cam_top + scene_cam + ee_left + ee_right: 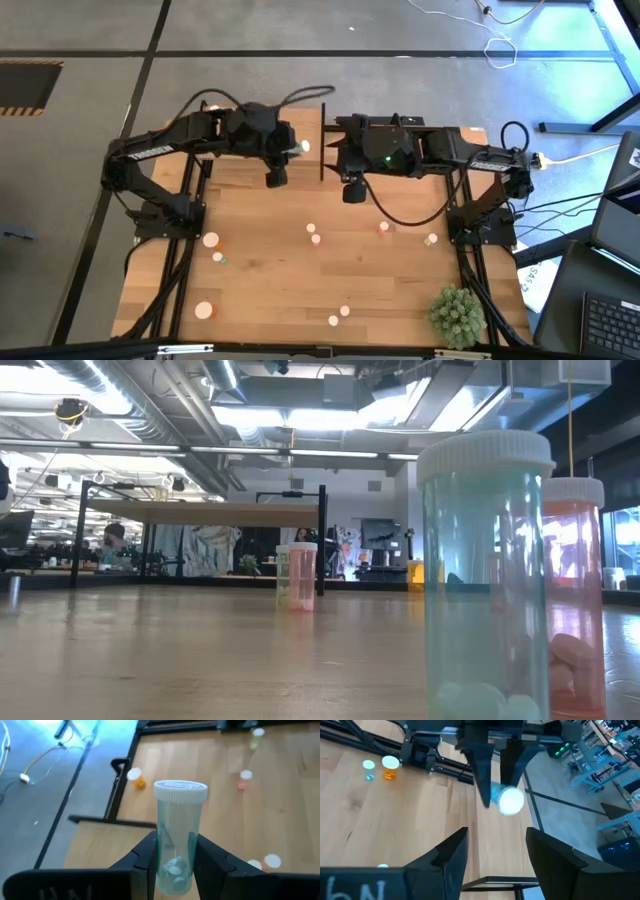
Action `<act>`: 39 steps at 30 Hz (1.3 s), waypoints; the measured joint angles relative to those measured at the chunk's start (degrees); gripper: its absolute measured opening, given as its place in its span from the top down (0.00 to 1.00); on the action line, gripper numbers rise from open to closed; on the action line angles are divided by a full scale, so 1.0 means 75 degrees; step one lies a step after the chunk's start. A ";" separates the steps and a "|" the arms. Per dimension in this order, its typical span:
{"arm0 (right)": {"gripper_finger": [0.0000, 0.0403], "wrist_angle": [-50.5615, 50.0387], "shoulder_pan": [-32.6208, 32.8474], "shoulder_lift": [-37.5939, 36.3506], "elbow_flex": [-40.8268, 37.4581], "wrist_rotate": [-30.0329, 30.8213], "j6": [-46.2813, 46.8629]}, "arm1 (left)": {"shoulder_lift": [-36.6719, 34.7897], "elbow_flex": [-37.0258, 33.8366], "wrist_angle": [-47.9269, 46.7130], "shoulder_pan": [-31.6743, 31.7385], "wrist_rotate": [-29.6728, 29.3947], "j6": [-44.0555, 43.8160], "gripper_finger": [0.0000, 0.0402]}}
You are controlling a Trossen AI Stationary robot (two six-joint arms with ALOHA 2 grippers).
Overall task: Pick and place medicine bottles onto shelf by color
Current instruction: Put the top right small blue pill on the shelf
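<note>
Your left gripper clamps a pale green bottle over the shelf by the table's far edge. The right gripper gapes empty, facing it. A slip drops it onto the shelf. The shelf's top shows between both arms.

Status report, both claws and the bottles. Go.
Left claw shut on pale green bottle, above shelf. Right claw open, empty, facing it. Other bottles on the table. Nothing in the way.
</note>
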 joint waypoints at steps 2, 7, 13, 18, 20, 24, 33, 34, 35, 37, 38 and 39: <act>0.50 -0.0025 0.0000 -0.0080 0.0000 -0.0002 0.0007 | -0.0153 0.0000 0.0024 0.0182 0.0017 0.0014 0.78; 0.50 -0.0168 -0.0003 -0.0160 0.0000 -0.0008 0.0010 | -0.0644 0.0000 -0.0024 0.0669 0.0015 0.0011 0.78; 0.50 -0.0384 -0.0003 -0.0198 0.0000 0.0054 0.0010 | -0.1154 0.0000 -0.0206 0.1223 0.0022 -0.0063 0.78; 0.50 -0.0384 -0.0003 -0.0258 0.0000 0.0060 0.0013 | -0.1428 0.0003 -0.0648 0.1487 0.0090 -0.0244 0.78; 0.50 -0.0430 -0.0003 -0.0281 0.0000 0.0059 0.0013 | -0.1498 0.0000 -0.0923 0.1547 0.0091 -0.0303 0.78; 0.50 -0.0468 -0.0003 -0.0332 0.0000 0.0059 0.0016 | -0.1780 -0.0175 -0.1043 0.1606 0.0075 -0.0476 0.78; 0.50 -0.0566 -0.0003 -0.0437 0.0000 0.0062 0.0392 | -0.3485 -0.2744 0.1074 0.1612 0.0024 -0.1053 0.78; 0.50 -0.0552 -0.0003 -0.0442 0.0000 0.0062 0.0392 | -0.3640 -0.3057 0.1690 0.1612 -0.0033 -0.1025 0.78; 0.50 -0.0543 -0.0003 -0.0443 0.0000 0.0062 0.0392 | -0.3767 -0.3350 0.2262 0.1612 -0.0115 -0.0967 0.78; 0.50 -0.0512 -0.0003 -0.0443 0.0000 0.0060 0.0392 | -0.3886 -0.3928 0.3229 0.1612 -0.0284 -0.0799 0.78; 0.50 -0.0498 -0.0003 -0.0443 0.0000 0.0062 0.0392 | -0.3897 -0.4190 0.3659 0.1615 -0.0351 -0.0769 0.78; 0.50 -0.0503 -0.0003 -0.0443 0.0000 0.0061 0.0392 | -0.3897 -0.4435 0.4004 0.1615 -0.0386 -0.0755 0.78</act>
